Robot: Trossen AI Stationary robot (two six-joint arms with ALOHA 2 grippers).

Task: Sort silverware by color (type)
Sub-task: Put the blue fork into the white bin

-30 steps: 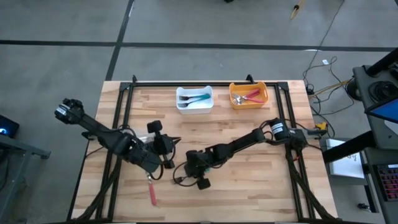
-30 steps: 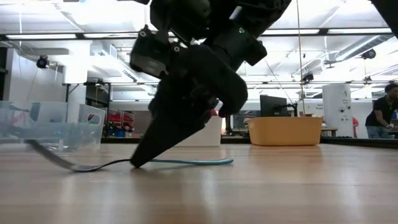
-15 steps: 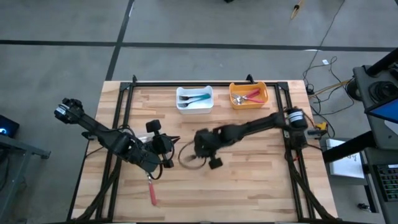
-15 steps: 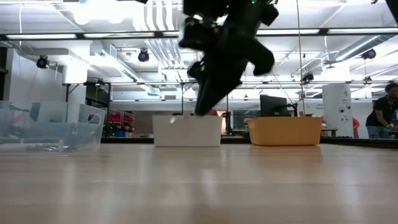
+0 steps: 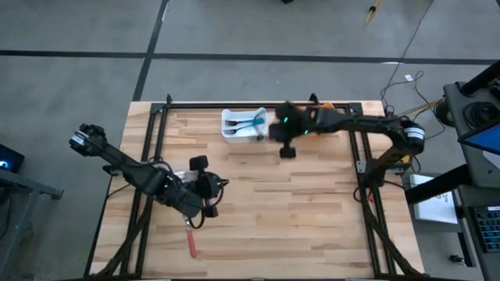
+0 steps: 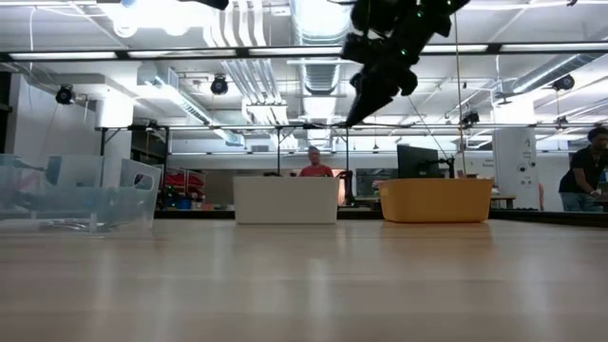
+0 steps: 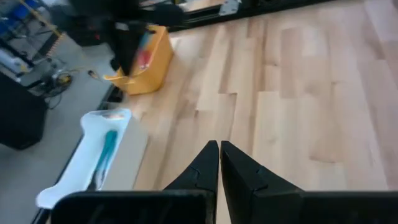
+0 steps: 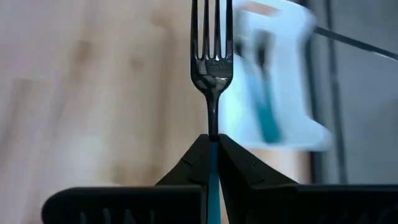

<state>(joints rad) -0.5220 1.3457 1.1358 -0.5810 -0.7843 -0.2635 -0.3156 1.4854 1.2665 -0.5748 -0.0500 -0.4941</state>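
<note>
My right gripper (image 5: 267, 131) hangs in the air at the right edge of the white bin (image 5: 238, 125), shut on a teal-handled fork (image 8: 211, 56). In the low view it shows high up (image 6: 359, 112). The white bin holds teal-handled silverware (image 8: 266, 106). My left gripper (image 5: 223, 183) waits shut over the table's left middle, with nothing in it (image 7: 219, 149). One red-handled piece of silverware (image 5: 191, 243) lies flat on the table near the front edge. My right gripper pinches the fork's teal handle (image 8: 213, 163) between its two fingers, just behind the metal neck. The fingers lie along the fork, whose tines stick out ahead of the fingertips. The fork is lifted clear of the table, tines toward the white bin.
An orange bin (image 6: 435, 199) stands right of the white bin at the far edge, partly under my right arm in the high view. A clear bin (image 6: 76, 195) shows at the left in the low view. People stand in the room behind the table.
My right gripper, shut on the teal fork, has lifted it off the table's near middle. It has swung up and toward the far edge, ending at the white bin. The fork has gone from lying on the wood to hanging clear in the air.
</note>
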